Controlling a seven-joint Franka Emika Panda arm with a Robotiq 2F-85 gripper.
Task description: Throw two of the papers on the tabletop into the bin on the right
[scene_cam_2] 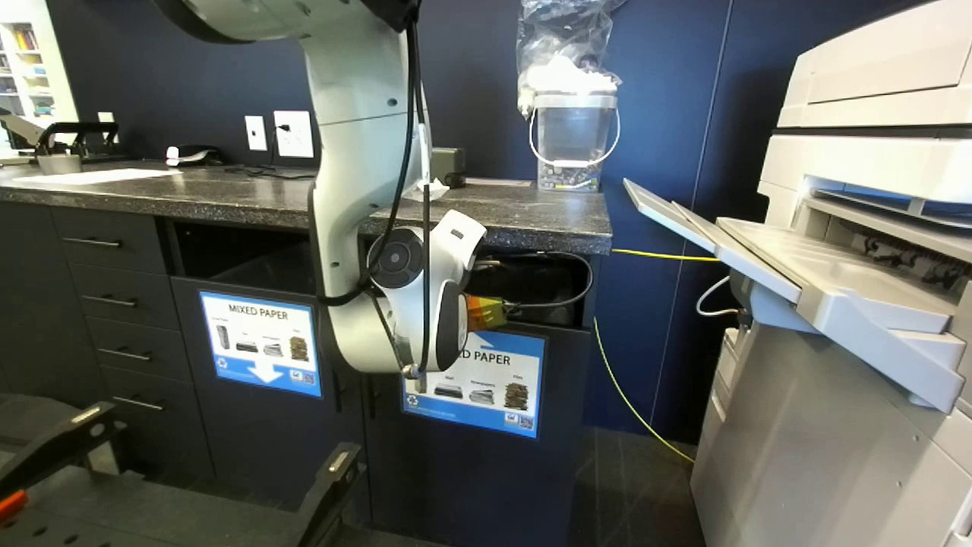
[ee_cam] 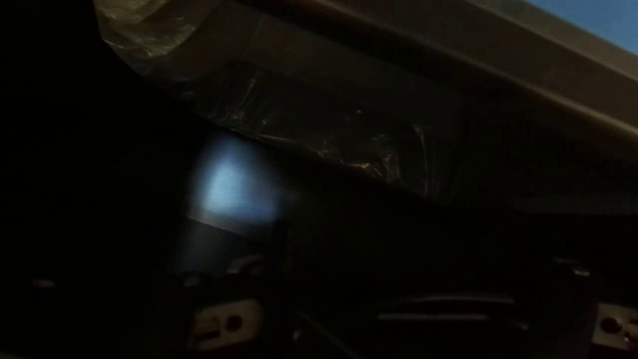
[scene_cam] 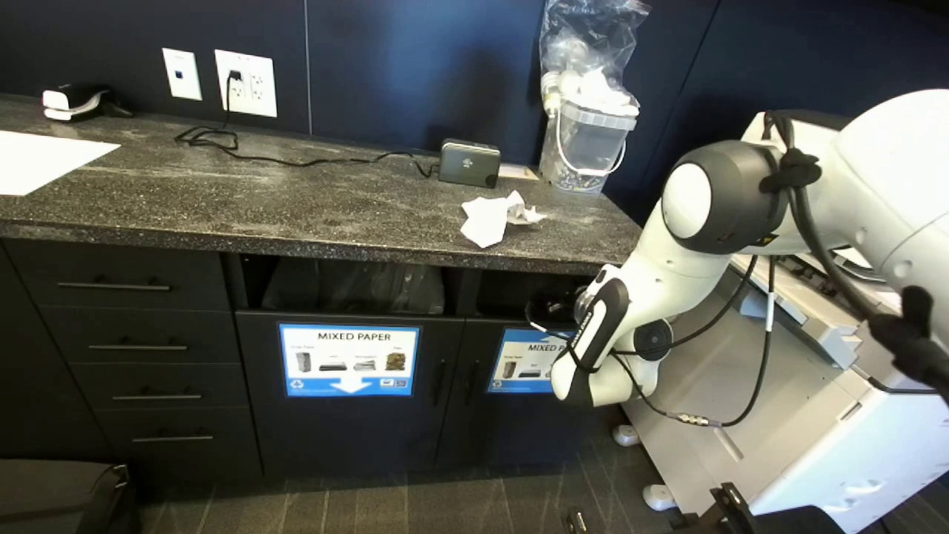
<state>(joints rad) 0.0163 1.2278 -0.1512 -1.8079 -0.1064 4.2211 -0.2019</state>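
Note:
A crumpled white paper (scene_cam: 485,221) lies on the dark countertop (scene_cam: 334,204), with a smaller crumpled part (scene_cam: 523,212) touching or close beside it. In an exterior view the arm mostly hides the paper (scene_cam_2: 427,190). The right bin (scene_cam_2: 550,285) is the dark opening under the counter, above a MIXED PAPER sign (scene_cam_2: 486,387). My gripper (scene_cam: 552,305) reaches into this opening, its fingertips hidden in both exterior views. In the dark wrist view the gripper's fingers (ee_cam: 418,239) stand wide apart, with nothing visible between them. A shiny plastic liner (ee_cam: 344,144) shows above them.
A clear bucket (scene_cam: 589,137) stands at the counter's right end, beside a small black box (scene_cam: 469,163) with a cable. A white sheet (scene_cam: 52,159) lies at the left. A printer (scene_cam_2: 835,319) stands right of the cabinet. The left bin opening (scene_cam: 352,285) is alongside.

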